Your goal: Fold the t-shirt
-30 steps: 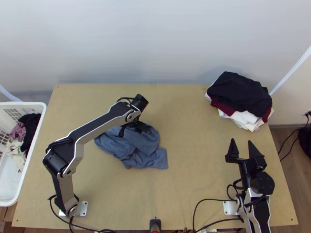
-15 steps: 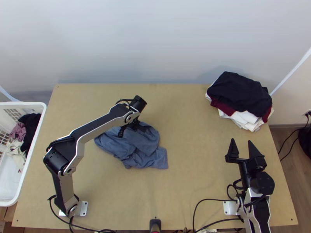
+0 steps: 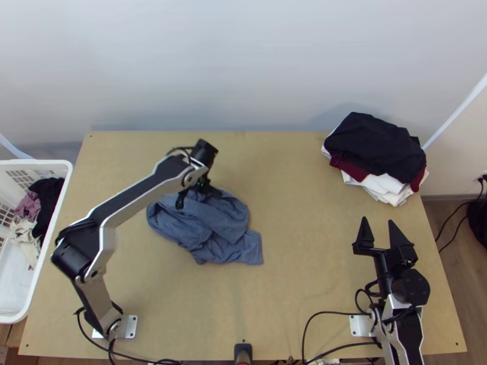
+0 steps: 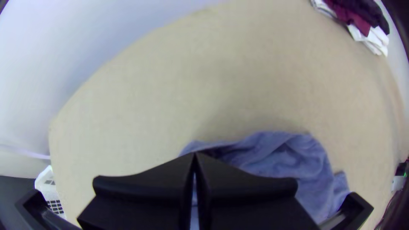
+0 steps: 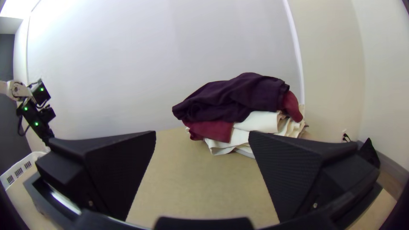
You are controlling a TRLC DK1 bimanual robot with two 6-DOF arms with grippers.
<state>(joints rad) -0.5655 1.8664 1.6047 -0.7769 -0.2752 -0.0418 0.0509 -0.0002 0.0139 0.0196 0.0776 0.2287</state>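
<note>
T-shirt [image 3: 210, 226], blue: lay bunched on bench [image 3: 304, 274], centre-left of frame; spreading, folding remained undone. Left end effector [image 4: 194, 154] was narrow; right end effector [image 3: 377, 221], lower right, wide.

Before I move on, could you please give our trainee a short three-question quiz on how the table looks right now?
1. Multiple choice. Which has its fingers spread apart?
(a) the left tool
(b) the right tool

2. True or false. The blue t-shirt lies bunched on the table.

3. Fill in the blank. Seen from the robot's own position, the white basket stands by the table's ____ side.

Key: 1 b; 2 true; 3 left.
</note>
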